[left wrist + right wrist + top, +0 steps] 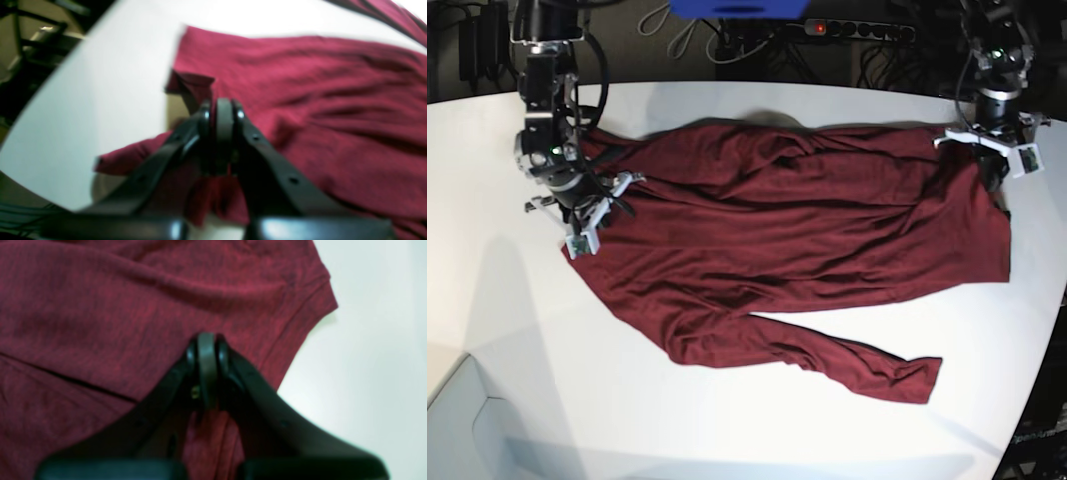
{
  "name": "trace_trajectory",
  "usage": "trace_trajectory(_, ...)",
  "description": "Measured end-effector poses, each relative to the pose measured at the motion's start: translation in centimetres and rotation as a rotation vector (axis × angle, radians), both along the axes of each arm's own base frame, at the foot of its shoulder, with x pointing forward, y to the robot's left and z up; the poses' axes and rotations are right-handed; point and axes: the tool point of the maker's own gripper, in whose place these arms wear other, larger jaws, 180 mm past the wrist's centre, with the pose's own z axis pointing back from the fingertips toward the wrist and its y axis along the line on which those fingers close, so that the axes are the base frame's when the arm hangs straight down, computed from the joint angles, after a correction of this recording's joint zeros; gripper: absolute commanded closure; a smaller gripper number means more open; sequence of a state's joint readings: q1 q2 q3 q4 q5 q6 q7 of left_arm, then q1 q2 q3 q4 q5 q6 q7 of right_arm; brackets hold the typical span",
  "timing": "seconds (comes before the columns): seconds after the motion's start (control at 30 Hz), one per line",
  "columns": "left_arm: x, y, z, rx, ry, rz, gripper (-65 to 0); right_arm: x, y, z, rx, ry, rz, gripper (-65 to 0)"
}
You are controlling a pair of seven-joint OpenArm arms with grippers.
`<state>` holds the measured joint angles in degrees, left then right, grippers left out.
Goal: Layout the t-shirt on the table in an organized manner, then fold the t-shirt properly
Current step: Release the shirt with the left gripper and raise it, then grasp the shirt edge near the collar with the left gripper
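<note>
The maroon t-shirt (797,230) lies spread and wrinkled across the white table (517,330), with one long sleeve (867,365) trailing toward the front. At the shirt's right end my left gripper (998,176) is shut on its edge. The left wrist view shows the left gripper (224,111) closed, with t-shirt (317,100) fabric bunched between the fingers near a folded corner. My right gripper (599,205) is shut on the shirt's left end. In the right wrist view the right gripper (206,343) pinches t-shirt (100,306) cloth close to a hemmed edge, beside bare table (373,340).
A power strip (857,30) and cables lie beyond the table's back edge. A blue object (737,8) shows at the top. The table's curved edge (1042,330) runs close to the shirt on the right. Dark furniture (36,40) stands past the table edge.
</note>
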<state>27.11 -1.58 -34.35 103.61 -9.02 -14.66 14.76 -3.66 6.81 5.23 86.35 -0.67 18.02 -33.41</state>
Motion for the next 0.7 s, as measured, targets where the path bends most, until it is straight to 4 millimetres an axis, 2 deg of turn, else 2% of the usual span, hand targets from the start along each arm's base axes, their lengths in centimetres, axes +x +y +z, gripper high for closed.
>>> trace_trajectory(0.17,0.3,-3.1,1.5,-0.028,-0.043,-0.054,-0.1,0.0,0.0,0.0,0.000,0.001,0.000,0.0)
trace_trajectory(0.27,0.0,-4.3,2.0,-0.030,-0.050,-0.081,-0.1,0.0,0.0,0.0,0.000,0.000,0.000,0.0)
trace_trajectory(0.43,0.2,-5.0,1.9,-0.041,-0.048,-0.099,-0.1,0.0,0.0,0.0,0.000,0.000,0.000,0.0)
trace_trajectory(0.57,-0.7,-5.1,1.6,-0.039,-0.023,-0.101,-0.1,0.0,0.0,0.0,0.000,0.000,0.000,0.0)
trace_trajectory(0.7,-0.5,-5.7,2.4,-0.040,-0.048,-0.113,-0.1,0.0,0.0,0.0,0.000,0.001,0.000,0.0)
